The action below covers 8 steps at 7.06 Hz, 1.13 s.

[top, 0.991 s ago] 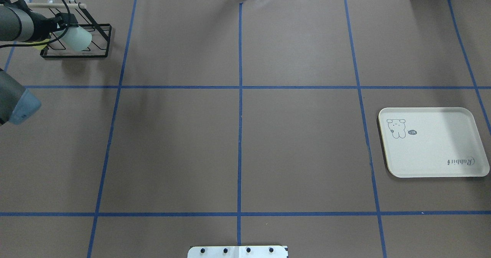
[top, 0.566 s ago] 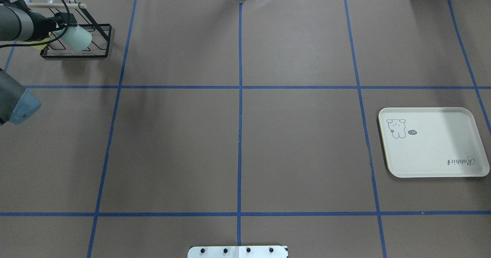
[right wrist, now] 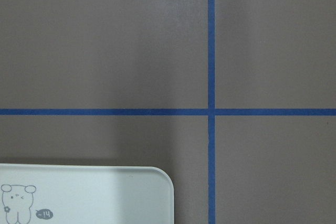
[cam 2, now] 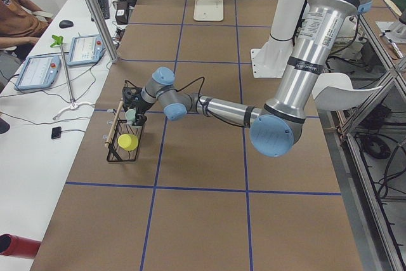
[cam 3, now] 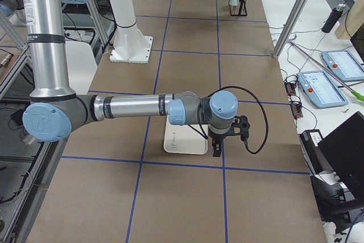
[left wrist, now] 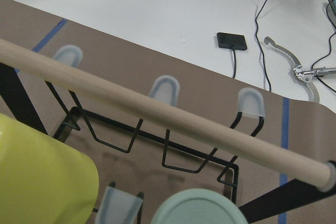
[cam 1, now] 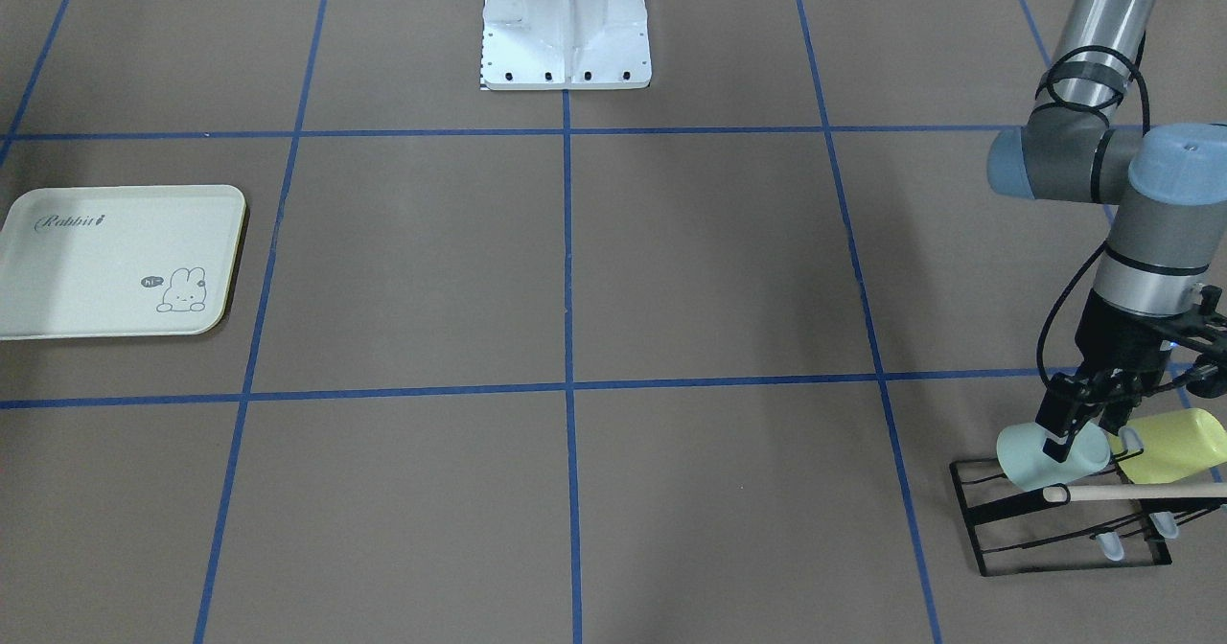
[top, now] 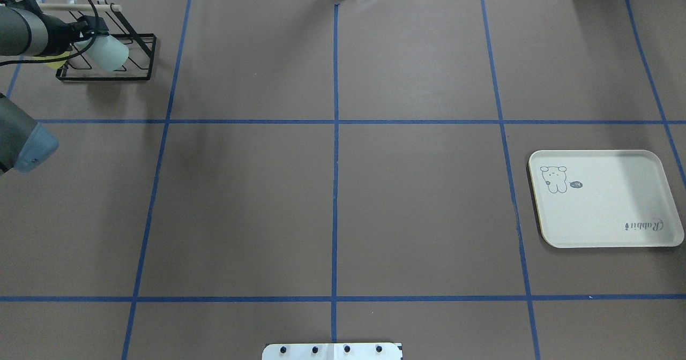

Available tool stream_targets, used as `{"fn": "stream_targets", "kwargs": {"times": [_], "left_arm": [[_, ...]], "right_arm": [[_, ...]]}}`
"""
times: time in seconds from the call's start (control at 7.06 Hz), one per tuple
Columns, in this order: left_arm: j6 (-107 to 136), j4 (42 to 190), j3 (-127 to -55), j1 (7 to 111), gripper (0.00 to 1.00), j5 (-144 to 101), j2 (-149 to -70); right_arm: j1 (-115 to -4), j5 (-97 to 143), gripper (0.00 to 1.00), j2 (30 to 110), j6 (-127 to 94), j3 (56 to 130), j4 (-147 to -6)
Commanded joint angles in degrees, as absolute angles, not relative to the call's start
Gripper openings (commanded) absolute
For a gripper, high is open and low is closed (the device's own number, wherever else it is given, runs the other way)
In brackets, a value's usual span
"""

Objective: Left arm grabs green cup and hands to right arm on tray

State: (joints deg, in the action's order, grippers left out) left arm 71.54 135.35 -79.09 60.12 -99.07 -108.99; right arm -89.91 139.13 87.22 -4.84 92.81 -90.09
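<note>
The pale green cup lies tilted on a black wire rack at the table's far left corner; it also shows in the overhead view. My left gripper reaches down at the cup with its fingers spread on either side of it, and looks open. In the left wrist view only the cup's base shows, at the bottom edge. The cream tray lies flat at the right side. My right gripper hangs over the table beside the tray's corner; I cannot tell whether it is open or shut.
A yellow-green cup sits on the same rack beside the green one. A wooden dowel runs across the rack's top. The robot's white base plate stands at the near middle edge. Operators' tablets and cables lie beyond the table edge.
The left arm has hardly moved, at the rack. The green cup has stayed on the rack. The tray has not moved.
</note>
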Motion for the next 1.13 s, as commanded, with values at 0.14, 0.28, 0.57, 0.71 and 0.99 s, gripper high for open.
{"fn": "stream_targets", "kwargs": {"times": [0.14,0.28,0.57,0.71,0.99], "left_arm": [[71.7,135.4,-79.1,60.0,0.92,-99.1,-109.2],[71.7,135.4,-79.1,59.9,0.92,-99.1,-109.2],[71.6,135.4,-79.1,59.9,0.83,-99.1,-109.2],[71.6,135.4,-79.1,59.9,0.76,-99.1,-109.1],[71.5,135.4,-79.8,60.0,0.48,-99.4,-109.1]], "right_arm": [[-89.9,139.1,1.0,87.3,-4.7,92.7,-90.1],[-89.9,139.1,1.0,87.3,-4.8,92.7,-90.1],[-89.9,139.1,1.0,87.3,-4.8,92.8,-90.1],[-89.9,139.1,1.0,87.3,-4.7,92.8,-90.1],[-89.9,139.1,1.0,87.3,-4.8,92.8,-90.1]]}}
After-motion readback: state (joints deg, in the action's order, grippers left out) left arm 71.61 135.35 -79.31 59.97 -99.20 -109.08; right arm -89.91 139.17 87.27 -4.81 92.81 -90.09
